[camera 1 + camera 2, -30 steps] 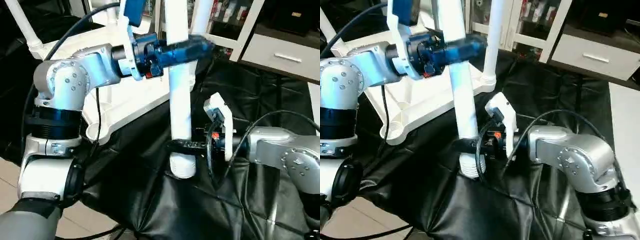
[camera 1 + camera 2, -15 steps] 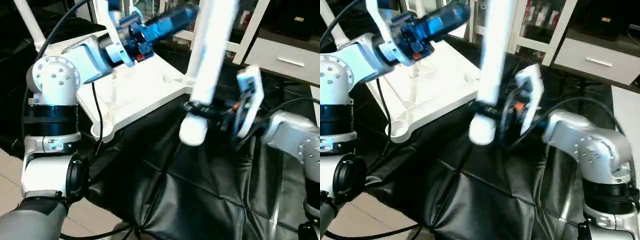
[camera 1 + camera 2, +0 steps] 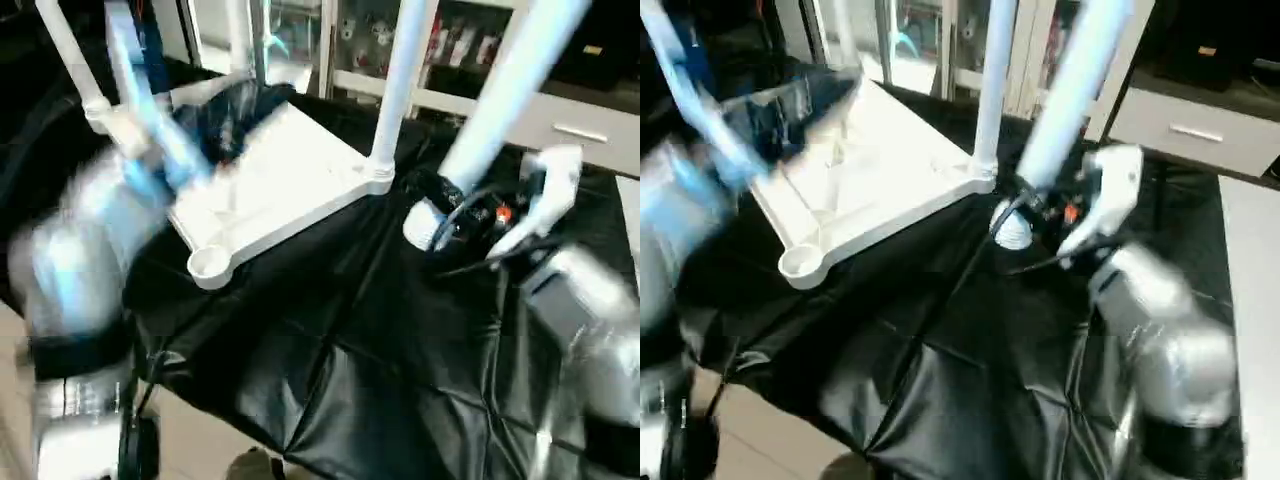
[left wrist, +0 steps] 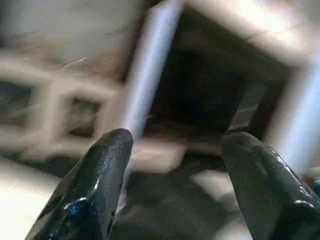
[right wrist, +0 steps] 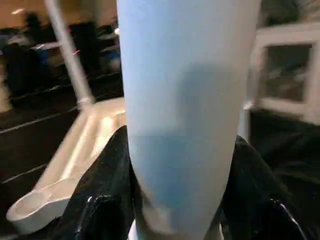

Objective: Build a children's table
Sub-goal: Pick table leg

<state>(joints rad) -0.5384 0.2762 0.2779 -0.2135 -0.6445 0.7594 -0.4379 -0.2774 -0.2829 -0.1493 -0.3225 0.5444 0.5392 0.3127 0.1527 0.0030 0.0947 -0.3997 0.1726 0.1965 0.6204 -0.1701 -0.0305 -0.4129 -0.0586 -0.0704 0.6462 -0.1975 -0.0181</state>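
In the left eye view the white tabletop (image 3: 275,190) lies upside down on a black padded cover (image 3: 350,340), its long side running from the near empty corner socket (image 3: 208,263) away toward the shelving at the back. One leg (image 3: 395,85) stands upright in the far right corner socket, and another leg (image 3: 68,55) rises at the far left corner. The loose leg (image 3: 495,110) is tilted, its long axis running from its rounded lower end, just right of the tabletop's corner, up and to the right out of the picture's top; the right gripper (image 3: 440,200) clamps it close to that lower end. The left arm (image 3: 90,250) is a blur over the tabletop's near left side. The right eye view gives the same layout, with the held leg's ribbed end (image 3: 1012,228) hanging just beside the seated leg's socket. In the left wrist view the left gripper (image 4: 175,150) stands wide, its two black fingers (image 4: 95,185) well apart with nothing between them, and blurred white legs beyond. In the right wrist view the pale tube fills the gap between the right gripper's fingers (image 5: 100,200), touching both, with the tabletop and its empty socket behind. No writing can be read anywhere.
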